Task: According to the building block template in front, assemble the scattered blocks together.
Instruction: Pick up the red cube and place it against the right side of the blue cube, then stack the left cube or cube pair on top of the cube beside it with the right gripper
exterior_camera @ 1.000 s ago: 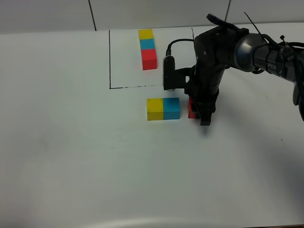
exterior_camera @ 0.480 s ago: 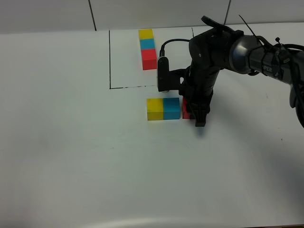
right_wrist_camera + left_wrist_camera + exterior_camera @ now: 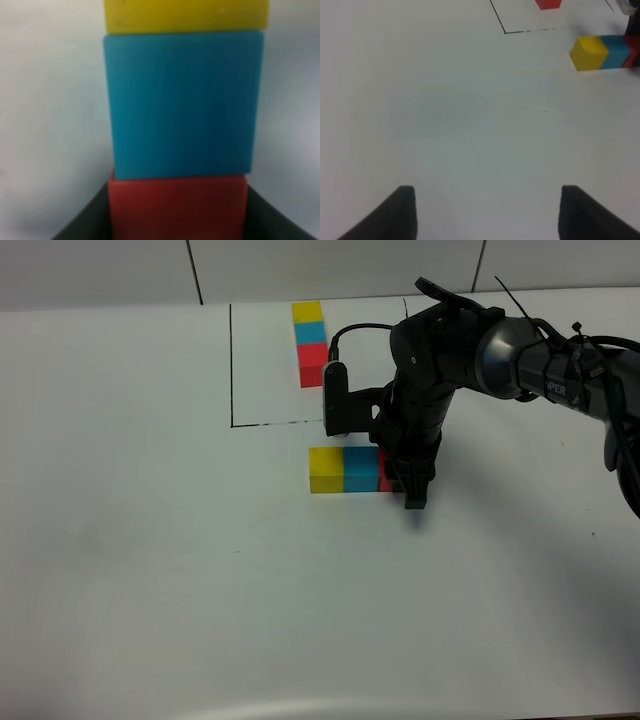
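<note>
The building block template (image 3: 311,340) is a touching row of yellow, cyan-blue and red cubes inside the black outline (image 3: 232,370) at the back. Of the scattered blocks, the yellow cube (image 3: 326,469) and cyan-blue cube (image 3: 360,468) touch side by side just below the outline. My right gripper (image 3: 405,483) is shut on the red cube (image 3: 385,473), which is against the cyan-blue cube. The right wrist view shows yellow (image 3: 185,15), cyan-blue (image 3: 182,105) and red (image 3: 177,205) in one line. My left gripper (image 3: 490,215) is open and empty, far from the row (image 3: 602,51).
The white table (image 3: 150,570) stretches wide to the left and front. The right arm (image 3: 450,350) and its cable reach over the outline's right part. The template's red cube (image 3: 548,4) and an outline corner (image 3: 506,32) show in the left wrist view.
My right gripper has moved left with the red cube, closing the gap until the red cube meets the cyan-blue cube. The yellow and cyan-blue cubes have stayed put.
</note>
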Robot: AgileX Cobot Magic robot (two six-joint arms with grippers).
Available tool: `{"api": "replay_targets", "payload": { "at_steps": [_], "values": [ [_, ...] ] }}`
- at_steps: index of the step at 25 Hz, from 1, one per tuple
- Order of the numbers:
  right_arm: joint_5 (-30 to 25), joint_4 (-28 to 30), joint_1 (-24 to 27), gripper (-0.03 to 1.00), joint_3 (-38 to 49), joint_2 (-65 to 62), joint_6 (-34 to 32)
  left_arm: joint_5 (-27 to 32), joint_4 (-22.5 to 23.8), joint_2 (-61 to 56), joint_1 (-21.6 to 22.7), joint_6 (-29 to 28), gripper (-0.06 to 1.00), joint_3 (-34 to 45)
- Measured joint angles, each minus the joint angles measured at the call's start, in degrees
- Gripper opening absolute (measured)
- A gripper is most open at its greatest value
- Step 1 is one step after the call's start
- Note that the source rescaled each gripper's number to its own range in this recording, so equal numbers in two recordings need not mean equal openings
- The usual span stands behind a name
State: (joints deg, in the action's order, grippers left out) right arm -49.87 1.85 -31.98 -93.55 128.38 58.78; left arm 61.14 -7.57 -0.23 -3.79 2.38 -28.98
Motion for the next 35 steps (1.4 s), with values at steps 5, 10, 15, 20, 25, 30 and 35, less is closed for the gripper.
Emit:
{"api": "replay_targets", "payload": {
  "at_steps": [5,10,15,20,25,30,35],
  "values": [
    [-0.11,0.04,0.0,0.02,-0.22,0.3,0.13,0.0,0.0,0.0,0.0,0.0,0.31,0.0],
    [-0.27,0.13,0.0,0.02,-0.3,0.3,0.13,0.0,0.0,0.0,0.0,0.0,0.31,0.0],
    [-0.45,0.99,-0.17,0.02,-0.37,0.3,-0.04,0.0,0.0,0.0,0.0,0.0,0.31,0.0],
    [-0.53,2.11,-0.3,0.12,-0.37,0.51,-1.24,0.0,0.0,0.0,0.0,0.0,0.31,0.0],
    [-2.23,4.25,-0.3,0.56,0.08,-0.7,-7.28,0.0,0.0,0.0,0.0,0.0,0.31,0.0],
    [-4.27,5.1,0.96,0.74,4.99,-8.64,-17.53,0.0,0.0,0.0,0.0,0.0,0.31,0.0],
    [4.22,6.24,5.19,0.75,20.47,-23.42,-24.89,0.0,0.0,0.0,0.0,0.0,0.31,0.0]
  ]
}}
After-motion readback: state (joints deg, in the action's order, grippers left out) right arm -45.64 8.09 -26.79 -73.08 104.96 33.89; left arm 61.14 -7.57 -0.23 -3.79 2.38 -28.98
